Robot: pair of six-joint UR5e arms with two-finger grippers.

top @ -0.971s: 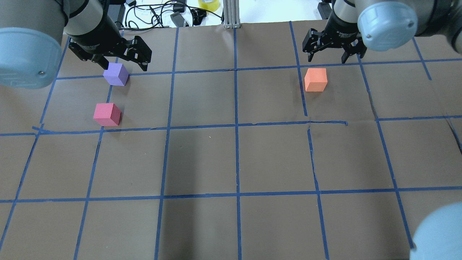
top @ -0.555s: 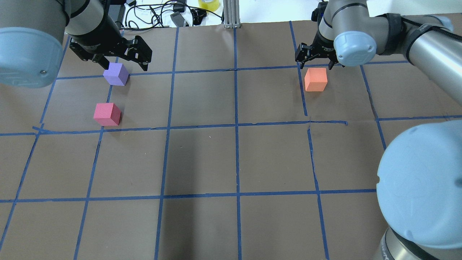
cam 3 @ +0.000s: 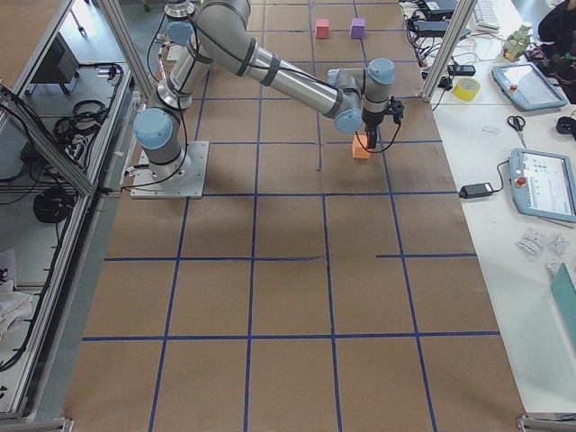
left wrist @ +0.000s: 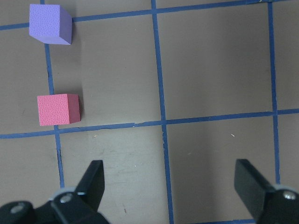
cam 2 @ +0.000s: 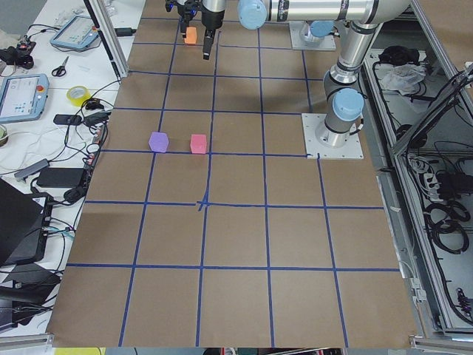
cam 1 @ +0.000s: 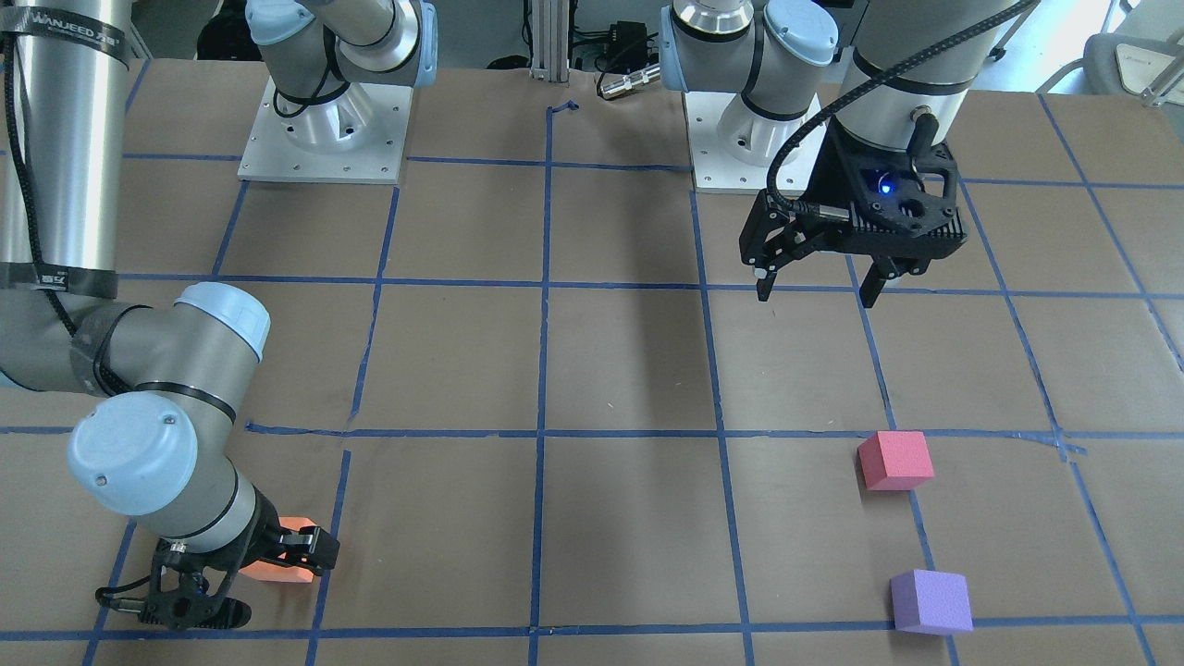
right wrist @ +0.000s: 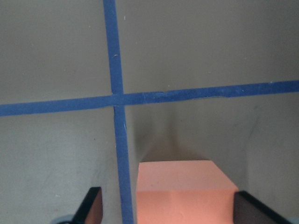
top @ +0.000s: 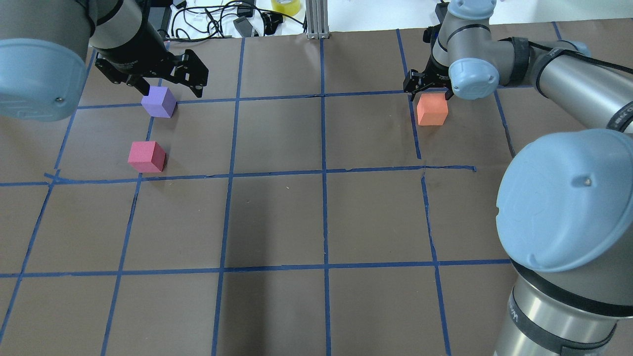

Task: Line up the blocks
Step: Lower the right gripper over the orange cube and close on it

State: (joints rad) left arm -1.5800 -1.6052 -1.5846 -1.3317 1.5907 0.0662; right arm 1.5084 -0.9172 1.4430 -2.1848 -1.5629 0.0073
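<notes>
Three foam blocks are spread over a tabletop (top: 277,222) that is covered in brown paper and marked into squares by blue tape lines (top: 324,198). The purple block (top: 158,102) and the pinkish-red block (top: 146,156) are set near each other on the robot's left side. The pinkish-red one is nearer the robot's base, and both are placed on the same lengthwise tape line. The orange block (top: 432,110) is found well apart from them on the robot's right side, about as far from the base as the purple one, so the three are laid out as a corner and not as one row. The right gripper (right wrist: 172,205) is lowered around the orange block with its fingers spread, one on either side. In the right wrist view a strip of tabletop and tape is seen between one finger and the block. Whether the other finger touches the block cannot be told. The left gripper (cam 1: 814,296) is held above the tabletop with its fingers spread wide and nothing between them. In the left wrist view the purple and pinkish-red blocks are seen ahead of it and off to one side, both clear of its fingers.
</notes>
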